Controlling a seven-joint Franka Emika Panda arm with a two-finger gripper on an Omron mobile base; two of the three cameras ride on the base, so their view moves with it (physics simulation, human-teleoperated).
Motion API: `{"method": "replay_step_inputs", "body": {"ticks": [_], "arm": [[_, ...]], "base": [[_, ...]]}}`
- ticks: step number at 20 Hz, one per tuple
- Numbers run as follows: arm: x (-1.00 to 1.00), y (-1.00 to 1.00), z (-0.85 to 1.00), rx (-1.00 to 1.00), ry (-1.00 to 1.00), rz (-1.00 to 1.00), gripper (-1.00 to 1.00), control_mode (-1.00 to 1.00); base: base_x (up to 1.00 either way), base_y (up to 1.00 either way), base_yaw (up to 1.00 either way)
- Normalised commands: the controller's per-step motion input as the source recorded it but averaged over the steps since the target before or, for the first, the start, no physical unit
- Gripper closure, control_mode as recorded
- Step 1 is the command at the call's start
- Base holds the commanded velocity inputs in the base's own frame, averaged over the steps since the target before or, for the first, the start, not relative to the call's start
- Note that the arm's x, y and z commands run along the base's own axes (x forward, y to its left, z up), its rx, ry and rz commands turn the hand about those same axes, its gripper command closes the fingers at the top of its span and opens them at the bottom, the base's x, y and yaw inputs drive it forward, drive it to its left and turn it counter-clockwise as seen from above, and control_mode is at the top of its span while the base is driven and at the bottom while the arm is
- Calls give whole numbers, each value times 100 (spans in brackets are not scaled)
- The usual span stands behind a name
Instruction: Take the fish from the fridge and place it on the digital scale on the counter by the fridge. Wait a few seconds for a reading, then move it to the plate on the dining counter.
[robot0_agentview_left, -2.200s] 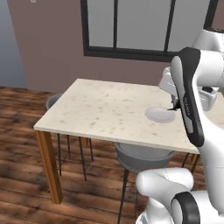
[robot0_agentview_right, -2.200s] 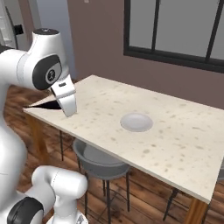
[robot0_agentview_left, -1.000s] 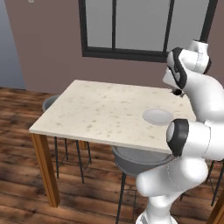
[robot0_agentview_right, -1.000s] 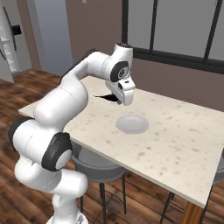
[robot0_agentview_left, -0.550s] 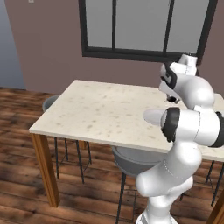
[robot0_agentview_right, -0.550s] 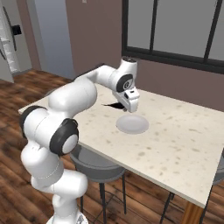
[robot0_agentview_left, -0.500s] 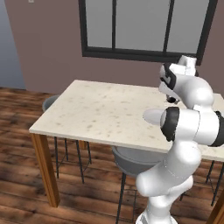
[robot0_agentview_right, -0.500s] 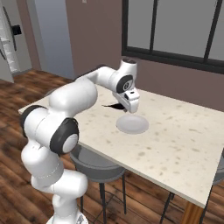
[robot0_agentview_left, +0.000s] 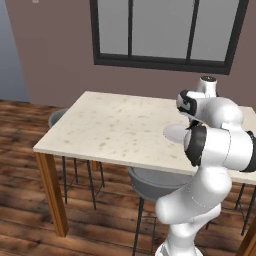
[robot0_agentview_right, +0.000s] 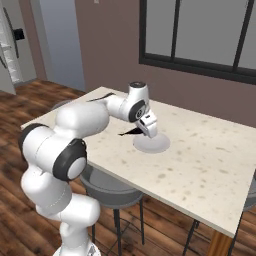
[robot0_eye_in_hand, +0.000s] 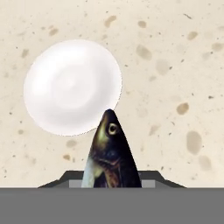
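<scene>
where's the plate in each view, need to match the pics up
Left base view: plate at centre right, partly hidden behind the arm.
Right base view: just right of centre, under the gripper.
Hand view: upper left, just beyond the fish head.
Shared landmark: the beige speckled dining counter under the plate.

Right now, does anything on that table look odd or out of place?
Nothing is spilled or broken. The one odd sight is a fish held head-first in the gripper above the dining counter, its head at the rim of the bare white plate.
</scene>
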Motion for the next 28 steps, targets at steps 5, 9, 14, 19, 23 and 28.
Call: {"method": "replay_step_inputs", "body": {"ticks": [5, 9, 14, 19, 23, 28], "arm": [[7, -1, -26, -8, -7, 0, 100, -100], [28, -6, -13, 0, 0, 0, 100, -100], [35, -11, -2, 0, 0, 0, 100, -100], [45, -15, -1, 0, 0, 0, 100, -100], [41, -15, -15, 0, 0, 0, 100, -100], [36, -19, -32, 0, 0, 0, 100, -100]], "base": [[0, 0, 0], [0, 0, 0], [0, 0, 0], [0, 0, 0], [0, 0, 0], [0, 0, 0]]}}
